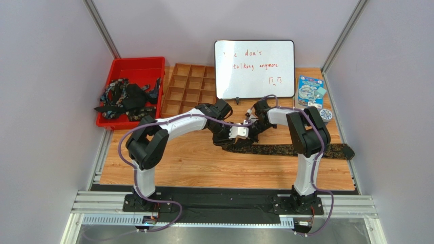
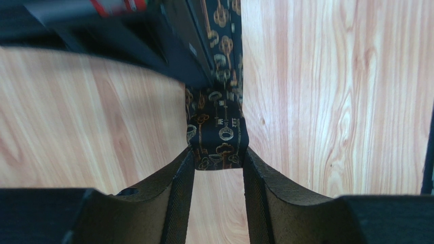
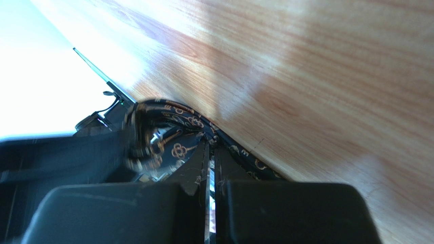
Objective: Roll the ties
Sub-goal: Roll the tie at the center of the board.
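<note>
One of the ties point(image 1: 285, 150), black with gold key patterns, lies flat across the wooden table, its wide end to the right. Its left end is folded into a short thick stub point(image 2: 219, 137). My left gripper point(image 2: 218, 163) point(image 1: 239, 133) has one finger on each side of that stub, touching both edges. Just to the right of it, my right gripper point(image 3: 210, 147) point(image 1: 250, 122) is shut, its tips pinched on a gathered fold of the same tie point(image 3: 178, 150). In the left wrist view the right gripper shows only as a dark blur above the fabric.
A red bin point(image 1: 133, 66) at the back left holds a heap of other ties point(image 1: 127, 96). Next to it sits a wooden compartment tray point(image 1: 188, 89). A whiteboard point(image 1: 254, 68) stands behind the grippers, with a blue packet point(image 1: 310, 91) to its right.
</note>
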Motion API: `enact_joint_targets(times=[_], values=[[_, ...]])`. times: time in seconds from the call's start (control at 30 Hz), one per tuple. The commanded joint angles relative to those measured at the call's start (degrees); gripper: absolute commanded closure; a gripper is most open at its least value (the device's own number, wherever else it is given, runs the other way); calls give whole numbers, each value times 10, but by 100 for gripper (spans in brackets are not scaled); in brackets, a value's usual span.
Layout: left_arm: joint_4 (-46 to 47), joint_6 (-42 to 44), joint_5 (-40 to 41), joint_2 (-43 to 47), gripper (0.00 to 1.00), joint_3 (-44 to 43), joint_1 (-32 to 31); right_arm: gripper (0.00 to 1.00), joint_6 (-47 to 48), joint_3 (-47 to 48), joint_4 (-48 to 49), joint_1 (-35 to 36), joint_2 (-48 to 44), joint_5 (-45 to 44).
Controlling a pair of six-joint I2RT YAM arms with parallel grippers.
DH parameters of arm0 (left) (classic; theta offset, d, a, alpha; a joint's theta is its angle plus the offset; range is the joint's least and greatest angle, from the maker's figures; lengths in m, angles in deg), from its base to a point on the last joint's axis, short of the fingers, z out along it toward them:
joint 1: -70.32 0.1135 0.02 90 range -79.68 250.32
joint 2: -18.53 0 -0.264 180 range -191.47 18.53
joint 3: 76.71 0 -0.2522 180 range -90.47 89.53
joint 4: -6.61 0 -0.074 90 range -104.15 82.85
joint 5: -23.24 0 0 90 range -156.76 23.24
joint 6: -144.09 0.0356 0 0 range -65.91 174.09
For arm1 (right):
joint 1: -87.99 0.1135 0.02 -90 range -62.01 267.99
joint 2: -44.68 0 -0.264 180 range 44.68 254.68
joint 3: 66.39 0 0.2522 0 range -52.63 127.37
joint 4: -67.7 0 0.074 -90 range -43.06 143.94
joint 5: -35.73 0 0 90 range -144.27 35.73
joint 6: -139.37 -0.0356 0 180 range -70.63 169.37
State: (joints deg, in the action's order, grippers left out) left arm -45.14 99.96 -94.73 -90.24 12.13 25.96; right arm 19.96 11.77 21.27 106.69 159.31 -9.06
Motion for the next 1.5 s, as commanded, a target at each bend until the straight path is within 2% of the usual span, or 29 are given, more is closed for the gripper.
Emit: enact_joint_targets(times=[0.0,0.33,0.7,1.13,1.47], values=[[10,-37,-29,-7,55,-47,-24,100,9,5,12,4,27,-75],[26,-97,-10,-72,56,-82,-49,100,1,-1,20,4,20,-63],[42,-107,34,-104,59,-41,-56,100,-21,-10,24,0,-16,15],[57,-86,20,-93,64,13,-57,74,25,-20,-47,-38,-77,56],[47,-68,6,-95,64,16,-55,65,19,-39,-11,-33,-84,66]])
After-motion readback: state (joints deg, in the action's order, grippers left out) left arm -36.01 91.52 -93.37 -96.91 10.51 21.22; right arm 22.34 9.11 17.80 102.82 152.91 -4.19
